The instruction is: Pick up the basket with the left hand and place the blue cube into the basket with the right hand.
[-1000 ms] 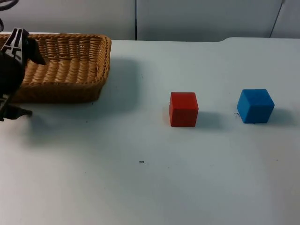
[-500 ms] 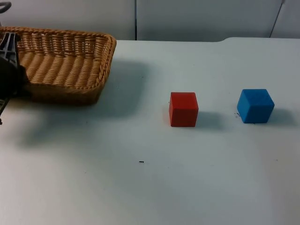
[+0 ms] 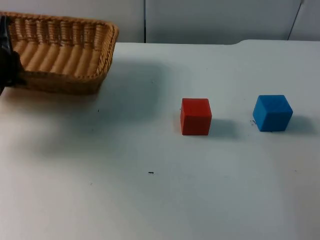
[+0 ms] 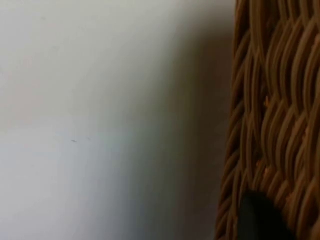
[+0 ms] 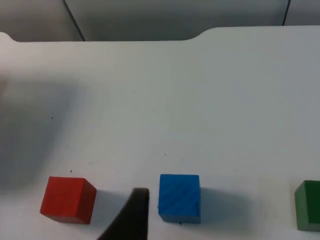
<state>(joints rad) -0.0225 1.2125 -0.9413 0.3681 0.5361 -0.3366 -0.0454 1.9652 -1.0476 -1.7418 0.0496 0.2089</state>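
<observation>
At the far left, our left gripper (image 3: 5, 60) was clamped on the basket (image 3: 65, 50) rim, with the basket lifted off the table (image 3: 150, 200). We judged the pick-up step was in hand. The red cube (image 3: 195, 116) stood in the middle, the blue cube (image 3: 272, 113) to its right, a green cube (image 5: 307, 205) beyond. Next, our right gripper should take the blue cube; we could not tell how its jaws stood.

Left end effector (image 3: 6, 60) at the far left edge of the scene, raised off the tabletop (image 3: 160, 190) and clamped on the basket (image 3: 65, 55) rim, one black fingertip (image 4: 262, 220) pressed against the weave; right end effector fingertip (image 5: 132, 215) hangs above the tabletop, holding nothing.
</observation>
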